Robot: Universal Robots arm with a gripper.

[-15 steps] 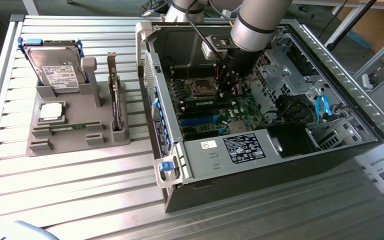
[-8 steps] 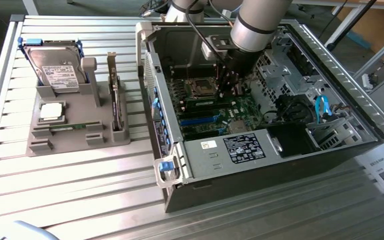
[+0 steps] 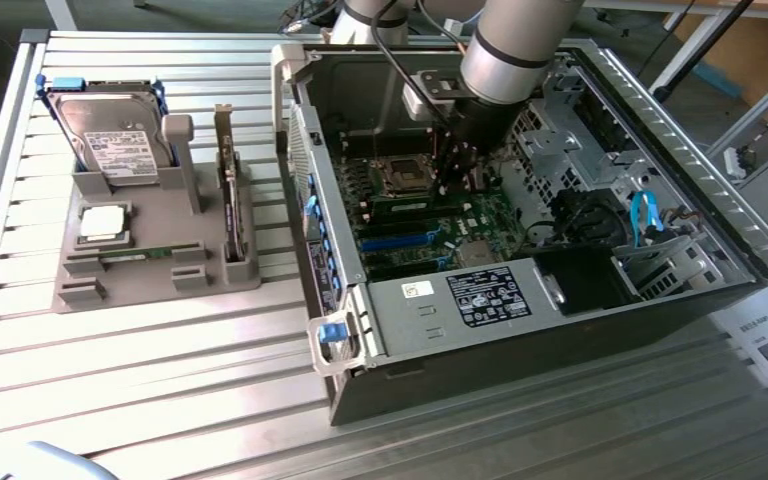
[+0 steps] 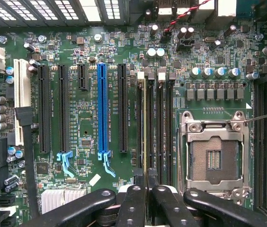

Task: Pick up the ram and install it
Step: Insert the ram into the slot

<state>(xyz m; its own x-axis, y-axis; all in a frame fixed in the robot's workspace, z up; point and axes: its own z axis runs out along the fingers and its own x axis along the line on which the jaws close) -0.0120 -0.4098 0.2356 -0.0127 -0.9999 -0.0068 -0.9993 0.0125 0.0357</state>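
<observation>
- The gripper [image 4: 146, 191] is reaching down into the open computer case [image 3: 398, 310], its fingers nearly closed and pinching the ram [image 4: 145, 127].
- The ram is standing edge-on at the memory slots [image 4: 160, 123] beside the CPU socket [image 4: 214, 156], possibly sitting in one.
- A grey tray [image 3: 131, 280] is holding a hard drive [image 3: 117, 140] on the exterior view's left.

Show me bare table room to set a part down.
Free: slatted metal table at the exterior view's lower left, bordered by the grey parts holder and the open black computer case. Crowded: inside the case, around the gripper.
</observation>
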